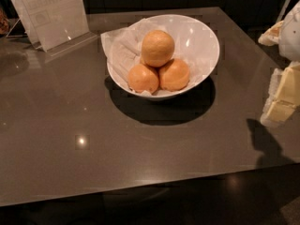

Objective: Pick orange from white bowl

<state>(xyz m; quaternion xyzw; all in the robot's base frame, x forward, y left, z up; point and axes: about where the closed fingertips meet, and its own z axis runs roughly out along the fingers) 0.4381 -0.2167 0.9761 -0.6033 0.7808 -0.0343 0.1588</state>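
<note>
The orange (157, 48) is the largest, palest fruit and sits on top of two smaller, deeper-orange fruits (143, 78) (174, 74). All three lie in the white bowl (206, 39), which is lined with crumpled white paper (119, 50) and stands at the back middle of the grey table. My gripper (282, 78), white and pale yellow, is at the right edge of the view. It is well to the right of the bowl, apart from it and above the table. Part of it is cut off by the frame.
A clear plastic sign holder (51, 13) stands at the table's back left. The glossy grey table (140, 149) spreads in front of the bowl, with its front edge near the bottom of the view. The gripper's shadow (265, 139) falls on the table's right side.
</note>
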